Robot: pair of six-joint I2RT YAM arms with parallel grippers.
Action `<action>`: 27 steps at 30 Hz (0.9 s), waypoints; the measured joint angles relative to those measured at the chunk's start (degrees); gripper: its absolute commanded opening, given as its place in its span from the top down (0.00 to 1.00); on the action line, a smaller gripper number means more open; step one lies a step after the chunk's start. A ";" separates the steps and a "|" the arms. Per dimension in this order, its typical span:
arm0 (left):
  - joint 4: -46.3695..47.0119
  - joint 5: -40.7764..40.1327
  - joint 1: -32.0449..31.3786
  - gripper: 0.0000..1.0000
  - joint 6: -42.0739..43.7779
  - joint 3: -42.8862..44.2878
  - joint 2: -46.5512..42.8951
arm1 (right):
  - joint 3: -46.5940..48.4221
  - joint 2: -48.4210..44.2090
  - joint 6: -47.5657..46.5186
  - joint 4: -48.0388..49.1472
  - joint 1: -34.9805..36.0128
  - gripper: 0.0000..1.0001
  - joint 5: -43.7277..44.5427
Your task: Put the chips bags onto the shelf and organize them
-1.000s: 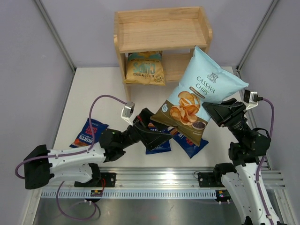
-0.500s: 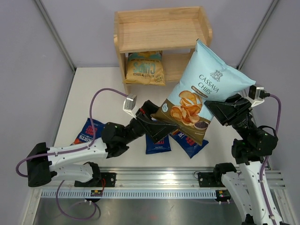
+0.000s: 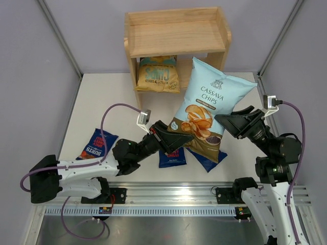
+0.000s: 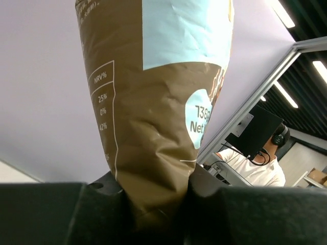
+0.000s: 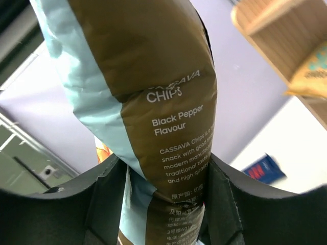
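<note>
Pale-blue cassava bag (image 3: 207, 109) (olive-brown base); natural-wood shelf (image 3: 176, 38).

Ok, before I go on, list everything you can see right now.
shelf: one, light wood, far side of table
tan-and-teal bag: one, on shelf's lower tier
Cassava Chips bag: one, pale blue and brown, held above table
Burts bags: three, dark blue, flat on table, two partly covered
table: one, white
left gripper: one, black, shut on Cassava Chips bag's lower corner
right gripper: one, black, around its side, grip unclear
</note>
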 measured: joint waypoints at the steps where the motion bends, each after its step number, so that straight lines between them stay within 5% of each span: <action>1: 0.42 -0.44 -0.11 0.93 -0.31 -1.16 -0.15 | 0.09 -0.63 -1.44 -2.40 0.11 0.34 -0.04; 6: 0.79 -2.82 -0.22 0.96 -0.07 -5.75 -1.05 | 0.09 -2.29 -8.68 -12.59 0.22 0.01 1.05; 27: -12.00 -14.51 -0.37 1.00 0.07 -14.91 -5.51 | 17.09 -8.85 -31.71 -58.93 0.13 0.00 33.07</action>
